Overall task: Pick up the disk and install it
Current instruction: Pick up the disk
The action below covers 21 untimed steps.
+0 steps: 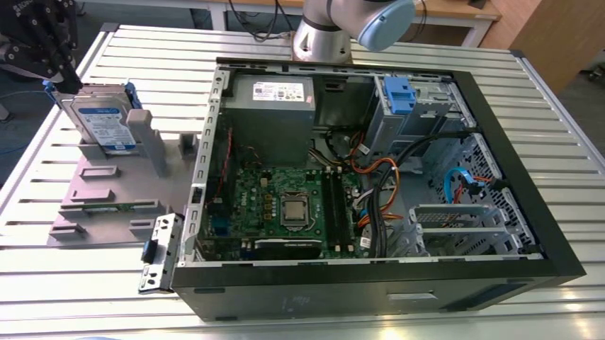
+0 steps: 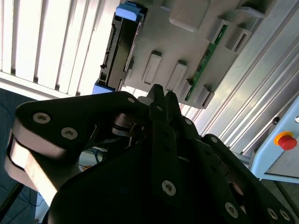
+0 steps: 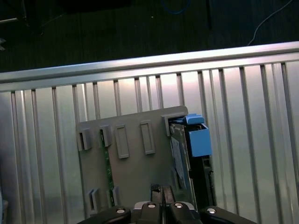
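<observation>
Robot arm (image 1: 345,28) runs straight off the top edge of the exterior view, so just one joint and the column below it are on show. A gripper (image 1: 33,35) at that view's left corner is clipped by the frame. The disk (image 1: 99,122) stands in the grey holder (image 1: 104,205), its lower end sunk in the slot and one corner behind a holder post. In the second wrist view the gripper (image 2: 163,95) is cut off by the frame edge and covers part of the holder. The disk (image 2: 119,51) shows edge-on there, its face out of sight. A red button (image 2: 285,140) sits on a pale box sliced by the edge. In the first wrist view the gripper (image 3: 162,189) is cropped and the disk (image 3: 180,161) shows above it
</observation>
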Tool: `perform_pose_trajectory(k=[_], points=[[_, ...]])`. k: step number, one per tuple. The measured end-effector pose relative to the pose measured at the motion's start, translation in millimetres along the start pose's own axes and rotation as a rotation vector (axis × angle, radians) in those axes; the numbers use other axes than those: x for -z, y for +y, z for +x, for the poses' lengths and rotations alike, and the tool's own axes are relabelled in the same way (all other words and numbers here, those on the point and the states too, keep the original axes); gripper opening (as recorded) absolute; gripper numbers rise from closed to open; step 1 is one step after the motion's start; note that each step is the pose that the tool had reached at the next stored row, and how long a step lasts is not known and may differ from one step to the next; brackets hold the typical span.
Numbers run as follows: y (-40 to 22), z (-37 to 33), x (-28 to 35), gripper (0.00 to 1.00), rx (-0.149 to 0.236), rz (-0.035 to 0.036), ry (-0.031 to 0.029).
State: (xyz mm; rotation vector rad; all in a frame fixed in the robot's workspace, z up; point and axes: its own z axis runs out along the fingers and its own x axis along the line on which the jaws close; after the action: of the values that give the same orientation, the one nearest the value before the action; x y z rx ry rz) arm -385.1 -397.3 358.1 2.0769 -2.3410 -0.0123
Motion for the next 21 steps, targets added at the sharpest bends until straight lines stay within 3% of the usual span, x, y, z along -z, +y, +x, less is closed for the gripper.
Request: perform_pose_trajectory(k=[2, 3, 4, 6, 7, 11, 13, 15, 21], points=[[0.0, 0.0, 0.0, 0.23, 0.0, 0.0, 0.0], [0.0, 0.0, 0.0, 0.23, 0.0, 0.0, 0.0001], [0.0, 0.0, 0.0, 0.35, 0.0, 0.0, 0.0001], [0.0, 0.0, 0.0, 0.35, 0.0, 0.0, 0.0], [0.0, 0.0, 0.0, 0.41, 0.0, 0.0, 0.0001], [0.0, 0.0, 0.0, 0.42, 0.0, 0.0, 0.0001], [0.0, 0.0, 0.0, 0.48, 0.0, 0.0, 0.0001], [0.0, 0.0, 0.0, 0.6, 0.0, 0.0, 0.0001], [1.4, 0.1, -0.3, 0.6, -0.015, 0.0, -0.0002]])
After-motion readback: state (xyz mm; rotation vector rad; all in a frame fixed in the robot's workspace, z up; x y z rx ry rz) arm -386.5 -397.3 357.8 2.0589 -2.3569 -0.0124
